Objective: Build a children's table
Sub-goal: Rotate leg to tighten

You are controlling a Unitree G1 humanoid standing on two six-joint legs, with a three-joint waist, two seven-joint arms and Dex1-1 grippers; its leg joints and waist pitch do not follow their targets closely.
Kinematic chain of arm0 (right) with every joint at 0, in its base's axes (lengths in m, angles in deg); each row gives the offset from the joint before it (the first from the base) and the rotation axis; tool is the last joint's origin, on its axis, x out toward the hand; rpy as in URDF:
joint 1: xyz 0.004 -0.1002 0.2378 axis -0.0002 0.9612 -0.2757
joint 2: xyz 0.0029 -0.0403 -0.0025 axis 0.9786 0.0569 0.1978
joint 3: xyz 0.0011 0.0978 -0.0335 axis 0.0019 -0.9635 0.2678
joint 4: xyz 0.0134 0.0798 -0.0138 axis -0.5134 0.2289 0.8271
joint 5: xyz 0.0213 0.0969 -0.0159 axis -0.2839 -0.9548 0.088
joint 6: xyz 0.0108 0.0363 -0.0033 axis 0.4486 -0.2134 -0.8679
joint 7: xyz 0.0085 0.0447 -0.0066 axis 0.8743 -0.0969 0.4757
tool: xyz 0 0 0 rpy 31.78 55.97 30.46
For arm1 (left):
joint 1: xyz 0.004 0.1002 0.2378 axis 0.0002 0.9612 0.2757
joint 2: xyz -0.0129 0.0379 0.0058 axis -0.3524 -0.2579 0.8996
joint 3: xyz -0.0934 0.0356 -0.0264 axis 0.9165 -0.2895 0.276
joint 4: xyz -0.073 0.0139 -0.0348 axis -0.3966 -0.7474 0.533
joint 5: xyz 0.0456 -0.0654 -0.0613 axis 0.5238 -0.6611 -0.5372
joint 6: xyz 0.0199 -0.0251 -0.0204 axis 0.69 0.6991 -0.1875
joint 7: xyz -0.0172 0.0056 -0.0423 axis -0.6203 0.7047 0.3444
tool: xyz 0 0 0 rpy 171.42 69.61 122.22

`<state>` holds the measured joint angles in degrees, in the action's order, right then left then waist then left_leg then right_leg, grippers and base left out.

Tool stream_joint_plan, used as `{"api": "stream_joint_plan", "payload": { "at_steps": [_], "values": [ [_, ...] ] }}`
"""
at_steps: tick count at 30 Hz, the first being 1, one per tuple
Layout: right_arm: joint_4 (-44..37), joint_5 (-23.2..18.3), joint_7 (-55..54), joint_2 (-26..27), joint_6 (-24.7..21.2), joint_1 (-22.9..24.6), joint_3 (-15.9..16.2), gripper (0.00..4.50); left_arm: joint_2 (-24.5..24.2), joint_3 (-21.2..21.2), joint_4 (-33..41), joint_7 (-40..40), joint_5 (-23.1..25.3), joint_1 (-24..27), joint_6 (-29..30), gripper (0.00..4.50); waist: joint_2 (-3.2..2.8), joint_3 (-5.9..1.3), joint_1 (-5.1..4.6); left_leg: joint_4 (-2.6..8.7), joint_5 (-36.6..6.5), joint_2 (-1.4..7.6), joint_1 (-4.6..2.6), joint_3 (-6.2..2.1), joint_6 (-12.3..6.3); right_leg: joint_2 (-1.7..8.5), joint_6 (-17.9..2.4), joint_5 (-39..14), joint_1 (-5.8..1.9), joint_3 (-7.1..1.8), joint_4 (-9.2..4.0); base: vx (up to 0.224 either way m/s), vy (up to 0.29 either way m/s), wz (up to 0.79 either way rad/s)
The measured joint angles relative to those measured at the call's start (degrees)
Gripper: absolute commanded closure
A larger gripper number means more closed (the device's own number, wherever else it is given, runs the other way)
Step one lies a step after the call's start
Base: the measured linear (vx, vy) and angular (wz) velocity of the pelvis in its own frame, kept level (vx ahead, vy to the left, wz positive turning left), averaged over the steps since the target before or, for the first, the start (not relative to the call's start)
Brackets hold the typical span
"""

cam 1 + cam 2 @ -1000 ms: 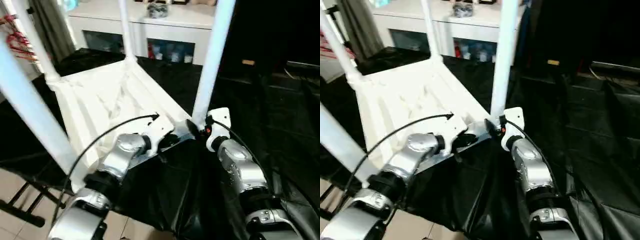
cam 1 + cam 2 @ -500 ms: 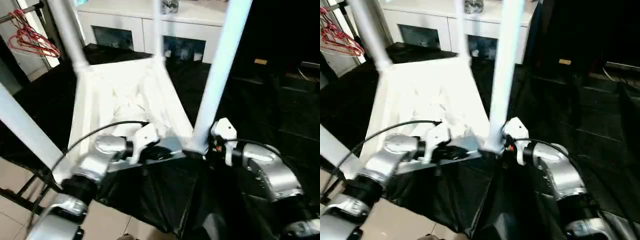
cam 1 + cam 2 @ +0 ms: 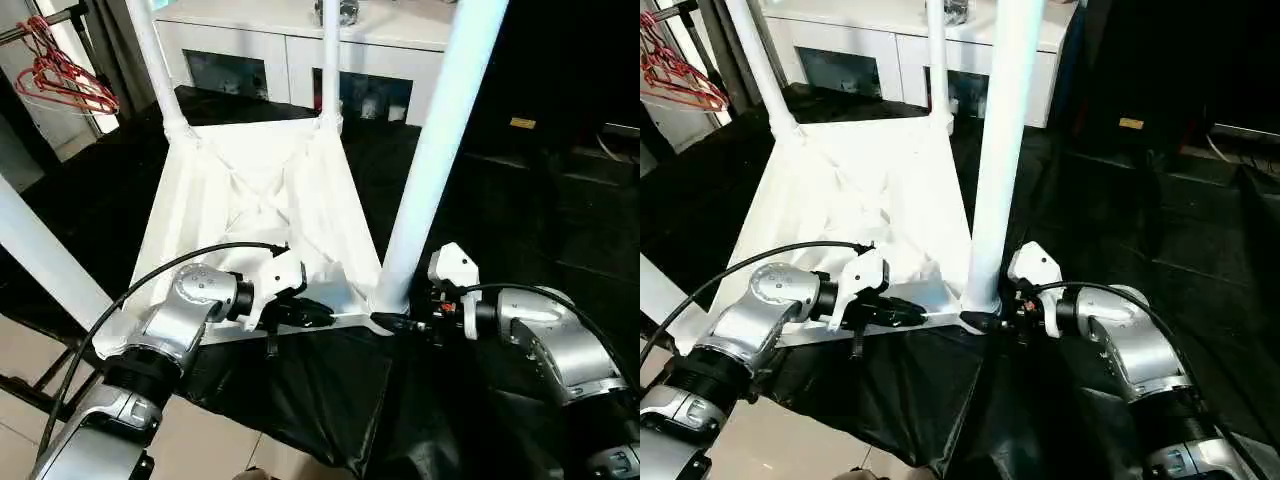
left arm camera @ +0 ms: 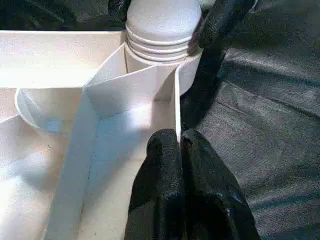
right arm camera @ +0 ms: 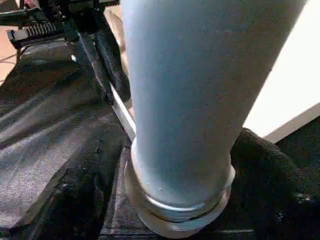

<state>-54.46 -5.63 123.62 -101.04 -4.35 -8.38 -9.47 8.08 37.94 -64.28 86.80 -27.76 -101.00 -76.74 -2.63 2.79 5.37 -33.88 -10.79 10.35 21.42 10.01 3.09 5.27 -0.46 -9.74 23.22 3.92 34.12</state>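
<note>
Tabletop (image 3: 260, 190) rim pinched in left pincer (image 4: 179, 150), leg (image 3: 430, 170) between right pincer's fingers (image 4: 220, 20).

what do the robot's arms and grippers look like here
Both forearms are glossy silver, rounded segments with black joint rings. Each wrist carries a white plastic housing. The left gripper and right gripper have slim black fingers. A black cable loops over the left arm; another black cable arcs over the right, near a small red mark.
</note>
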Motion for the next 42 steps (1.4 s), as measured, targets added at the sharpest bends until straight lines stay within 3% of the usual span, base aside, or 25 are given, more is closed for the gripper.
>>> {"api": "stream_joint_plan", "payload": {
  "at_steps": [8,12,17,24,26,27,33,42],
  "values": [
    [-0.26,-0.19,-0.11,-0.11,-0.16,0.28,-0.07,1.85,-0.08,-0.30,0.56,-0.17,0.06,0.32,0.16,4.50,0.00,-0.01,0.14,0.00,0.00,0.00,0.00,0.00,0.00,0.00,0.00,0.00,0.00,0.00,0.01,0.000,0.000,0.00],
    [0.89,0.91,-5.72,2.73,-0.10,0.55,-1.06,1.91,1.70,-0.21,-0.09,-5.21,1.56,0.01,0.16,4.50,0.03,-0.02,-0.09,-0.06,0.05,0.00,-0.15,0.00,-0.03,0.00,-0.02,0.01,-0.12,-0.02,0.06,0.000,0.000,0.00],
    [7.77,3.56,-24.41,12.22,0.20,-1.95,-6.21,1.92,8.68,0.67,-4.88,-19.16,5.98,-2.92,2.60,4.50,0.24,-0.11,-0.72,-0.05,0.11,-0.05,-0.50,-0.01,0.00,0.02,0.33,-0.19,-0.43,-0.08,-0.04,0.000,0.000,0.00],
    [14.88,6.49,-43.61,19.74,0.00,-6.97,-8.67,1.94,15.13,1.08,-7.77,-31.42,7.90,-4.57,5.70,4.50,0.48,-0.31,-2.12,-0.04,0.11,-0.12,-0.54,-0.04,0.01,0.04,0.36,-0.21,-0.45,-0.09,-0.12,0.000,0.000,0.00],
    [15.96,6.53,-43.70,20.29,1.74,-7.04,-9.18,1.94,15.24,1.31,-8.06,-31.35,7.94,-4.57,5.32,4.50,0.53,-0.37,-2.17,-0.02,0.11,-0.12,-0.53,-0.05,0.00,0.04,0.36,-0.21,-0.45,-0.09,-0.12,0.000,0.000,0.00],
    [16.11,6.48,-43.69,20.39,2.06,-7.03,-9.32,1.38,15.24,1.38,-8.09,-31.26,7.97,-4.57,5.18,4.50,0.54,-0.37,-2.18,-0.01,0.11,-0.12,-0.52,-0.05,0.01,0.04,0.36,-0.21,-0.44,-0.09,-0.12,0.000,0.000,0.00],
    [15.99,6.39,-40.86,19.87,2.97,-6.96,-9.48,0.88,13.50,0.73,-7.38,-27.16,7.90,-4.10,2.04,4.50,0.56,-0.37,-2.20,0.01,0.11,-0.10,-0.38,-0.05,0.01,0.04,0.24,-0.10,-0.32,-0.08,-0.07,0.009,0.000,0.00],
    [10.17,5.22,-20.30,9.03,3.22,-3.57,-3.40,0.20,8.17,-0.44,-3.35,-14.94,5.38,-2.12,-0.89,4.50,0.51,-0.35,-0.27,0.26,0.24,-0.05,-0.04,-0.04,-0.33,0.02,0.13,-0.11,-0.05,0.00,-0.08,0.018,-0.002,0.02]
  ]
}}
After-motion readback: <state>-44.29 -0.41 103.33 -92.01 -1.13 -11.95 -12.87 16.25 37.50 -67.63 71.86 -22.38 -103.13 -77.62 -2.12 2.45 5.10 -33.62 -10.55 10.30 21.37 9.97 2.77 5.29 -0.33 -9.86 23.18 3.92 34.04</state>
